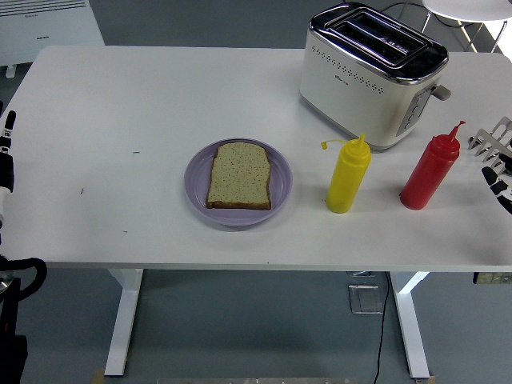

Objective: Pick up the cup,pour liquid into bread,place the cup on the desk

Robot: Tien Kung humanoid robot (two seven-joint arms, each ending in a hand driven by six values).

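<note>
- White tabletop (120, 104) fills most of the head view, grey floor behind and below it, a white radiator-like unit (44, 28) at top left.
- Purple plate (196, 192) sits near centre with one slice of brown bread (239, 175) lying flat on it.
- No cup visible; the pourable things are two squeeze bottles: yellow squeeze bottle (348, 176) just right of the plate, upright, cap flipped open on its tether; red squeeze bottle (431, 171) further right, upright, apart from the yellow one.
- Cream-and-chrome toaster (372, 76) stands behind both bottles, slots empty as far as I can see.
- Right hand (494, 156) is at the right edge, just beside the red bottle, not touching it; fingers spread apart, holding nothing.
- Left arm (6, 168) rests at the left edge, only a sliver showing; cannot tell its hand's state.
- Step: pick-up is not yet done, judged as the approach phase; nothing lifted, bread looks dry.
- Next move likely: right hand closes in sideways on the red bottle's body, wraps it below the shoulder, lifts straight up.
- Needs care to keep clear of the toaster, and not to squeeze before the nozzle is over the bread.
</note>
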